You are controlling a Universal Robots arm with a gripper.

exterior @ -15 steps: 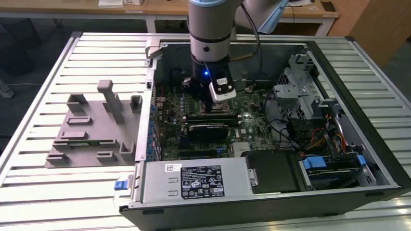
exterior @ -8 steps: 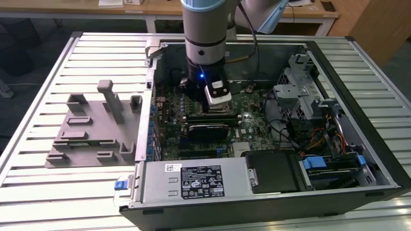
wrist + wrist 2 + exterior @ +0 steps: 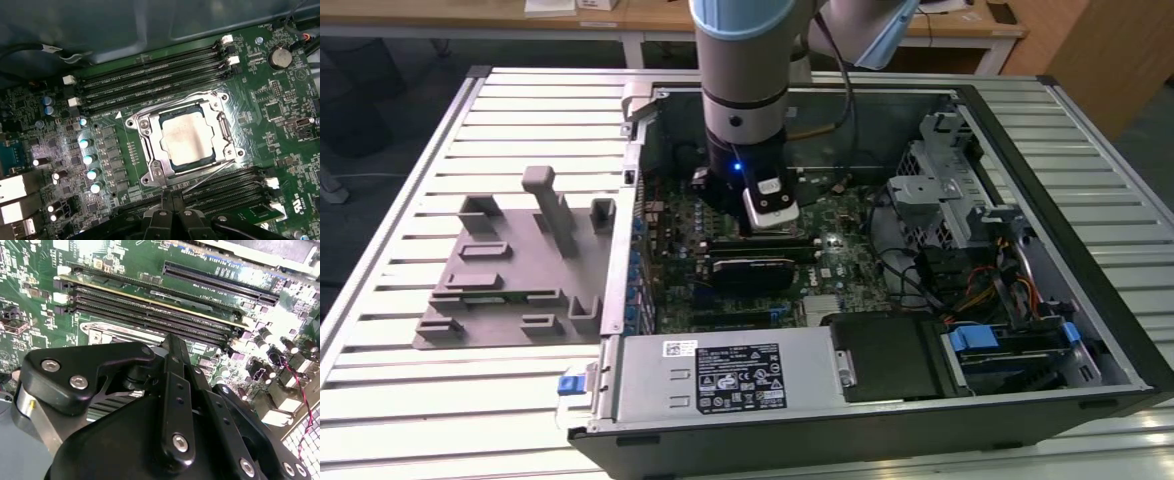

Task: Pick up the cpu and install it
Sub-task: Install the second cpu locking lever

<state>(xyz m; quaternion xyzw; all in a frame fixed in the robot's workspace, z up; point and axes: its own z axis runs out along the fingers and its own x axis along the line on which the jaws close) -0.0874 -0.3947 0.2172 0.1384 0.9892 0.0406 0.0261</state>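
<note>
Inside the open computer case (image 3: 1067, 300) on the slatted tabletop (image 3: 400, 400), the arm reaches down over the green motherboard (image 3: 270, 115). The cpu (image 3: 186, 136) lies flat in its metal-framed socket (image 3: 150, 150) between the two banks of memory slots (image 3: 150, 80), its silver top bare. Just beside the socket hangs the pincer (image 3: 172, 212), its black fingers (image 3: 162, 217) seemingly together and holding nothing, though the tips are hard to make out. A grey fixture plate (image 3: 520, 270) sits outside the case on the exterior view's left.
</note>
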